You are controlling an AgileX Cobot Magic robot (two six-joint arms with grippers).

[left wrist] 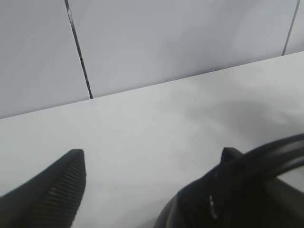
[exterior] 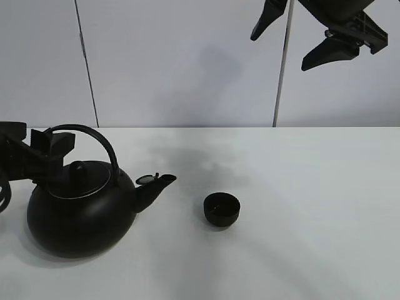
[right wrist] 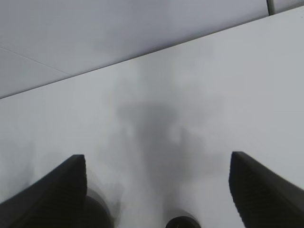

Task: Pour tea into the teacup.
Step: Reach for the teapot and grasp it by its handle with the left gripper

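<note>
The teacup (exterior: pixel 222 208), a small black handleless cup, stands on the white table right of the kettle's spout. The big black kettle (exterior: pixel 81 212) sits at the left, its spout (exterior: pixel 156 182) pointing at the cup. My left gripper (exterior: pixel 37 147) is at the rear left end of the arched handle (exterior: pixel 94 134). In the left wrist view its fingers (left wrist: pixel 52 194) stand apart, and the handle (left wrist: pixel 270 152) lies beside the other one. My right gripper (exterior: pixel 312 37) hangs open high above the table. In its wrist view the teacup's rim (right wrist: pixel 183 222) shows far below.
The white table (exterior: pixel 312 219) runs to a pale panelled wall with dark vertical seams (exterior: pixel 281 75). A blurred dark shape (right wrist: pixel 97 213) lies beside one right finger; I cannot tell what it is.
</note>
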